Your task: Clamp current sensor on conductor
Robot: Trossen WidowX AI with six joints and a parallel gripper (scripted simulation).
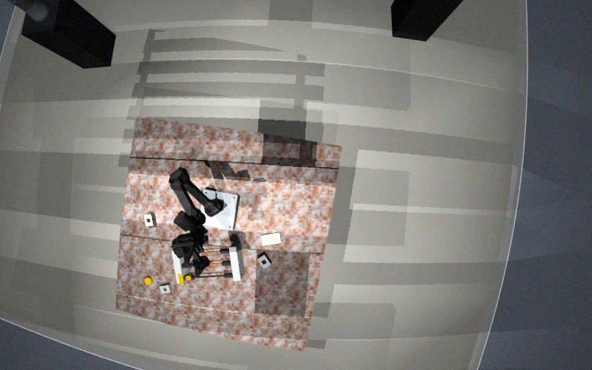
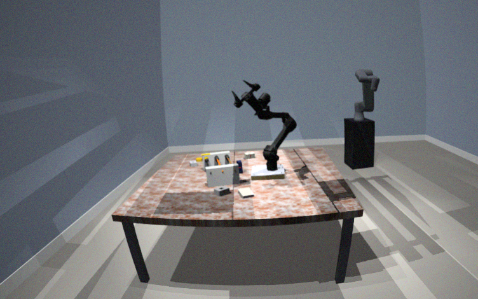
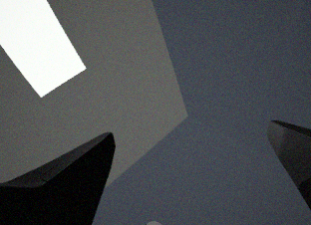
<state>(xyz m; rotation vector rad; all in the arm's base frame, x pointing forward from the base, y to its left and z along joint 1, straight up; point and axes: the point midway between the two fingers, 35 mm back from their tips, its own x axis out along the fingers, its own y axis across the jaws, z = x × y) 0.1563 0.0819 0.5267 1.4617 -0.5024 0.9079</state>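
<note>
My gripper (image 2: 238, 86) (image 3: 190, 134) is open and empty, high above the table, its fingers pointing up and away from it. A small dark blue object (image 1: 205, 238) (image 2: 239, 166), apparently the sensor, stands beside the conductor rack; its jaws and arrow are too small to make out. The rack has two white walls (image 1: 235, 263) (image 2: 218, 176) with several conductors between them, including an orange one (image 1: 216, 264) and a black one (image 1: 213, 275). A yellow label (image 1: 180, 279) sits on the far wall, by the black conductor; its text is unreadable. The arm hides part of the rack in the top view.
A cream block (image 1: 271, 238) (image 2: 246, 193) and a grey block with a hole (image 1: 264, 261) (image 2: 221, 191) lie near the rack. Two more holed blocks (image 1: 149, 220) (image 1: 164, 289) and a yellow round piece (image 1: 148, 280) lie beyond it. My arm's white base plate (image 1: 227, 209) is beside the rack.
</note>
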